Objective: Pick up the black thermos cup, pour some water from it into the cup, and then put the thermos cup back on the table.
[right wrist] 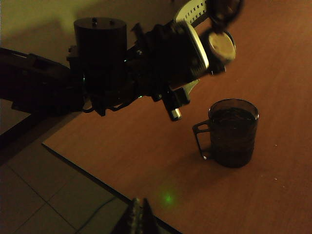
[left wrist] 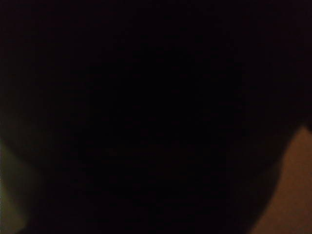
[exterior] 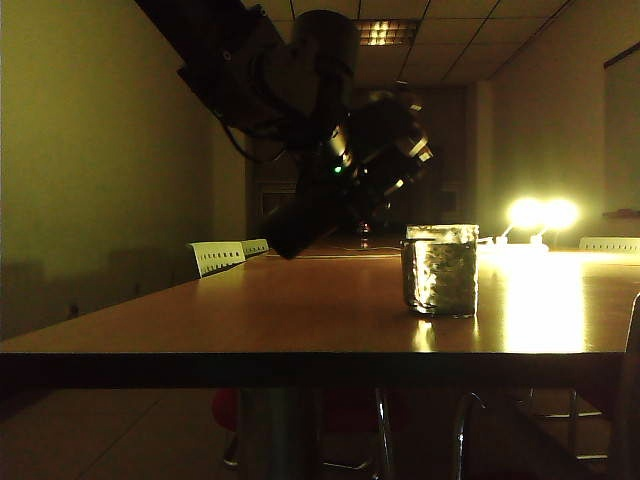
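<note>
Risks wetting the table (exterior: 250, 310) by tipping the black thermos cup (exterior: 305, 222), clamped in the raised left gripper (exterior: 368, 165), short of the cup (exterior: 440, 270); the right gripper (right wrist: 139, 214) by the table edge holds nothing.

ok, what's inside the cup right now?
Nothing solid shows in the cup; it is too dark to tell if there is water. The left gripper holds the black thermos cup tilted, beside and above it. The right gripper hangs near the table edge.

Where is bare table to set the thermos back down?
Bare wood lies between the cup and the table's near edge, and left of the cup under the tilted black thermos cup. Crowded: up-left of the cup, where the left pincer grips it. The right pincer hangs off the near edge.
</note>
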You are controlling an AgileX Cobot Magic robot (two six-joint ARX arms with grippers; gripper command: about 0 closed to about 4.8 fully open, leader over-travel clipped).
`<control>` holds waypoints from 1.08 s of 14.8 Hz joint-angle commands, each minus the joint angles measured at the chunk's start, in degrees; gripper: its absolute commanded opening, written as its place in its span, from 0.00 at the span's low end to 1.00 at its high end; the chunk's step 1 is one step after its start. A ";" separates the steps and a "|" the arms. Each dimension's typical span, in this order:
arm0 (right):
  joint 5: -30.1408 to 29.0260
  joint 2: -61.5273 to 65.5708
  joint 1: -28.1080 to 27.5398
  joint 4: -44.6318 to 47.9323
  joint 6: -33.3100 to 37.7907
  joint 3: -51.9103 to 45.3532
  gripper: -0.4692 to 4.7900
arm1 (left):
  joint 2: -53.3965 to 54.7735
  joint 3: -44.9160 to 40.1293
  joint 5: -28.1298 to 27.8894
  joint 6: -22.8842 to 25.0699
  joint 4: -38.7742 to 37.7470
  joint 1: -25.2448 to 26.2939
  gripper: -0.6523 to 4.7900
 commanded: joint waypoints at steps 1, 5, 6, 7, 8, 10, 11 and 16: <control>-0.20 -0.02 -0.02 0.70 -0.15 0.31 0.09 | -1.01 0.55 -1.51 -4.66 3.78 -0.07 0.73; -0.22 -0.02 -0.02 0.70 -0.15 0.31 0.09 | -1.01 0.55 -4.04 -5.16 4.63 -0.13 0.73; -0.90 -0.02 -0.02 0.70 -0.15 0.31 0.09 | -1.01 0.52 -4.02 -5.14 4.59 -0.11 0.73; -1.05 -0.04 -0.02 0.70 -0.15 0.31 0.09 | -1.01 0.55 -3.96 -5.07 4.63 -0.11 0.73; -1.05 -0.04 -0.02 0.70 -0.15 0.31 0.09 | -1.01 0.55 -3.80 -4.57 4.63 -0.13 0.73; -1.05 -0.04 -0.02 0.70 -0.15 0.31 0.09 | -1.01 0.52 -3.82 -4.52 4.59 -0.13 0.73; -1.05 -0.04 -0.02 0.70 -0.15 0.31 0.09 | -1.01 0.52 -3.80 -4.68 4.61 -0.13 0.73; -1.05 -0.04 -0.02 0.70 -0.15 0.31 0.09 | -1.01 0.55 -2.27 -11.10 7.15 -0.11 0.73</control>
